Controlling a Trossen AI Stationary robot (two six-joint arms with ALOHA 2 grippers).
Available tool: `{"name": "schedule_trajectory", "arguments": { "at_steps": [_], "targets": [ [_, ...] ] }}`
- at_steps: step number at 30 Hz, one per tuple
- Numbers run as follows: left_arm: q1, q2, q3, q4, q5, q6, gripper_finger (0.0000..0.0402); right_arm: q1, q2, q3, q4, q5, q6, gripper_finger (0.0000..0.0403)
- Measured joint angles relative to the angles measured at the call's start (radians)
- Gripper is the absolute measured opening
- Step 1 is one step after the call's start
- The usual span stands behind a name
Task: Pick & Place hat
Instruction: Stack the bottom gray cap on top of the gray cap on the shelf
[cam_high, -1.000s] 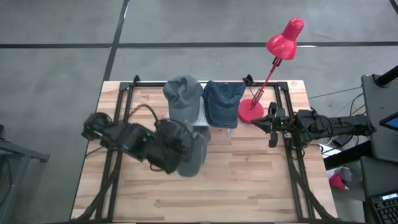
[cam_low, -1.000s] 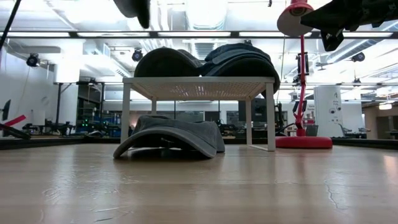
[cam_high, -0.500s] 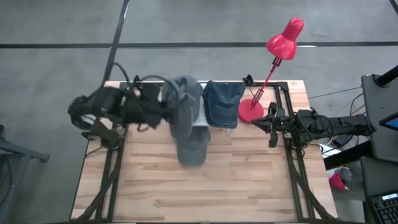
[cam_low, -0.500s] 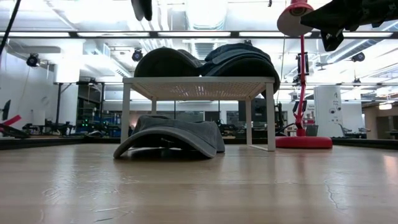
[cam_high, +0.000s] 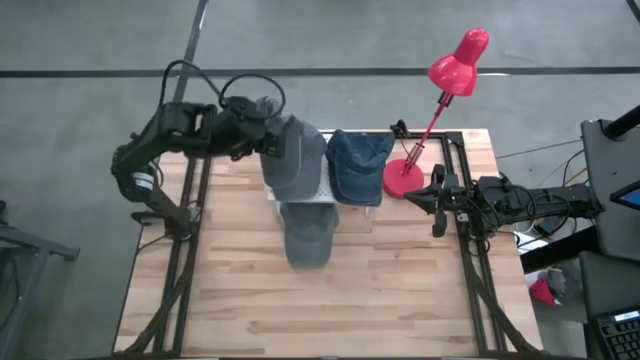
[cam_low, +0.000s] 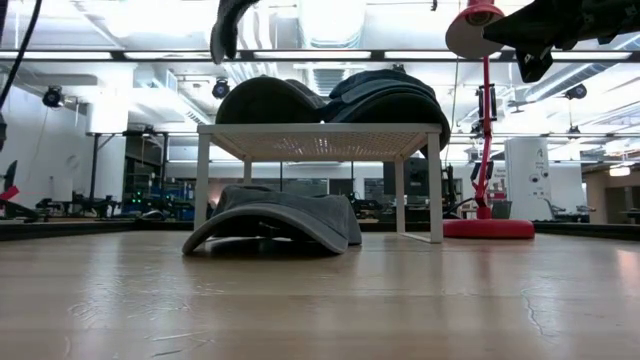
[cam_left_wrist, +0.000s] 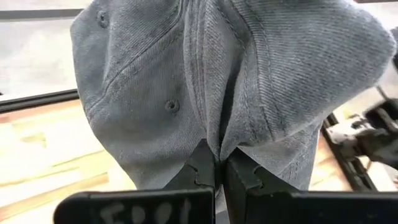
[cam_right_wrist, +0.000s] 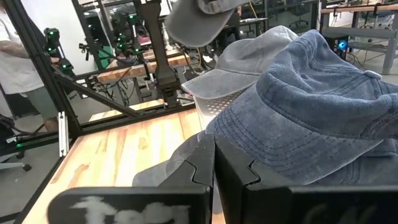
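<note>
Jaws on the left gripper are pinched together on the grey hat, and from the high view that hat hangs in the air above another grey hat on the white rack at the far side of the table, right beside a blue hat. Its long axis runs front to back, crown toward the far edge and brim pointing at the near edge, I think. A third grey hat lies on the table in line with it, half under the rack. The right gripper waits near the red lamp. Low view: the held grey hat looks like it's hanging in the air, up above the hats on the rack top, so I'd call this the carry, ahead of the placing. Left wrist view: the fingers are clamped on a fold of fabric along the crown seam, so it's only a cloth pinch. Right wrist view: that arm's jaws are closed on nothing. The next move calls for bringing the held hat over the grey hat on the rack, then lowering it onto that one.
</note>
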Motion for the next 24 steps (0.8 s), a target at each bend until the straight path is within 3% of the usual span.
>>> {"name": "schedule_trajectory", "arguments": {
  "at_steps": [12, 24],
  "targets": [
    [0.116, 0.082, 0.021, 0.012, 0.104, 0.084, 0.0005, 0.000, 0.000, 0.000, 0.000, 0.000, 0.000, 0.0008],
    [0.179, 0.156, 0.071, 0.002, 0.131, 0.156, 0.0005, 0.000, 0.000, 0.000, 0.000, 0.000, 0.024, 0.0008]
  ]
}}
